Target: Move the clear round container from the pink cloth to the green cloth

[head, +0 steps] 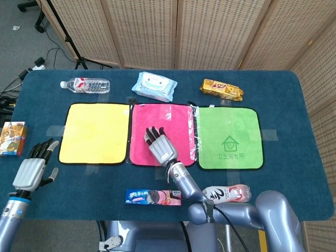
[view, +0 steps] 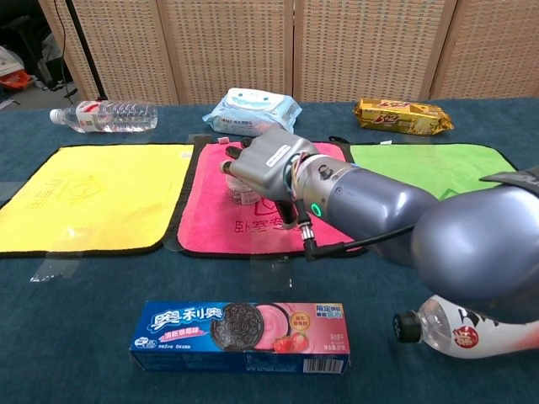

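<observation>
The clear round container (view: 237, 193) stands on the pink cloth (view: 210, 220), showing only in part under my right hand (view: 268, 163) in the chest view. In the head view the right hand (head: 160, 147) lies over the middle of the pink cloth (head: 178, 118) and hides the container, its fingers stretched out apart over it. I cannot tell whether they touch it. The green cloth (head: 228, 137) lies bare just to the right. My left hand (head: 32, 170) hovers open by the table's left front edge, holding nothing.
A yellow cloth (head: 94, 132) lies left of the pink one. At the back lie a water bottle (head: 85, 84), a wipes pack (head: 154, 86) and a snack bag (head: 222, 90). An Oreo box (view: 240, 337) and a drink bottle (head: 227, 193) lie at the front. A small box (head: 12, 138) sits at the left edge.
</observation>
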Controlling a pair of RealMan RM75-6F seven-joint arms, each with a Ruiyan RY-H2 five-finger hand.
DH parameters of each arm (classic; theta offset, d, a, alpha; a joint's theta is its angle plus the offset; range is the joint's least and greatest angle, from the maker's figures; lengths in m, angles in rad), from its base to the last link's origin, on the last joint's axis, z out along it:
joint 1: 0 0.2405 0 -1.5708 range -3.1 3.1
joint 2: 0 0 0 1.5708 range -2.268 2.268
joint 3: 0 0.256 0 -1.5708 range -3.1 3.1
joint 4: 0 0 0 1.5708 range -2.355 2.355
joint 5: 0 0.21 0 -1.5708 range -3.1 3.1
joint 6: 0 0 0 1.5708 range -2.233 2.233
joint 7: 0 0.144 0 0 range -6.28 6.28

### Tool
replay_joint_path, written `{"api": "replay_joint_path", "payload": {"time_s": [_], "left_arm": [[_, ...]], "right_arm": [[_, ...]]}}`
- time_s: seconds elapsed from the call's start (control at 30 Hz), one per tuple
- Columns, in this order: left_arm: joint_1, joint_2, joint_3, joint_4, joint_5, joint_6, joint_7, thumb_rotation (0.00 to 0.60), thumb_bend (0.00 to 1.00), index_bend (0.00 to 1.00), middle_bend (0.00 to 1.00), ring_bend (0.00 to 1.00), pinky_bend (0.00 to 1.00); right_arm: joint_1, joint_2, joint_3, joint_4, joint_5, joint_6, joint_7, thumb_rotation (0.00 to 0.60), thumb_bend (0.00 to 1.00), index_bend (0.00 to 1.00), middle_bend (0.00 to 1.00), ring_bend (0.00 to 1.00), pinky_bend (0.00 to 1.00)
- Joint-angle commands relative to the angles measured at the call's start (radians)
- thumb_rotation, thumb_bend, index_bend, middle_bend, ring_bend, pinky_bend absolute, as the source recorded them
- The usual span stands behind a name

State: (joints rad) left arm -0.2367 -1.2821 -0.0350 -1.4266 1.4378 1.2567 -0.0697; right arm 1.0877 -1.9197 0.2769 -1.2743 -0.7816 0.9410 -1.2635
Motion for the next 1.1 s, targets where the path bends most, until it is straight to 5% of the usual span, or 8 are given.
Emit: {"api": "replay_joint_path", "payload": {"time_s": [0.03,0.93,1.0,1.1], "left_arm": [[-0.002,-0.001,0.0,0.005,-0.004,-0.005,-0.007,0.6,0.44,0.0,0.0,0.0,0.05],[-0.019,-0.007,0.013,0.02,-0.01,-0.05,-0.045,0.6,0.44,0.0,0.0,0.0,0.05],[-0.021,-0.008,0.014,0.021,-0.01,-0.053,-0.047,0.6,0.44,0.0,0.0,0.0,0.05],[-0.022,-0.008,0.014,0.023,-0.013,-0.058,-0.05,0.6,0.44,0.0,0.0,0.0,0.05]], "right_arm": [[0.024,-0.023,-0.007,0.036,0.013,-0.014,0.013,0.6,0.21,0.03,0.0,0.0,0.17],[0.142,-0.081,-0.036,0.165,0.027,-0.051,0.036,0.6,0.21,0.12,0.04,0.0,0.16],[0.146,-0.084,-0.037,0.178,0.027,-0.055,0.041,0.6,0.25,0.12,0.04,0.0,0.16],[0.151,-0.087,-0.039,0.195,0.025,-0.057,0.051,0.6,0.49,0.12,0.04,0.0,0.16]]}}
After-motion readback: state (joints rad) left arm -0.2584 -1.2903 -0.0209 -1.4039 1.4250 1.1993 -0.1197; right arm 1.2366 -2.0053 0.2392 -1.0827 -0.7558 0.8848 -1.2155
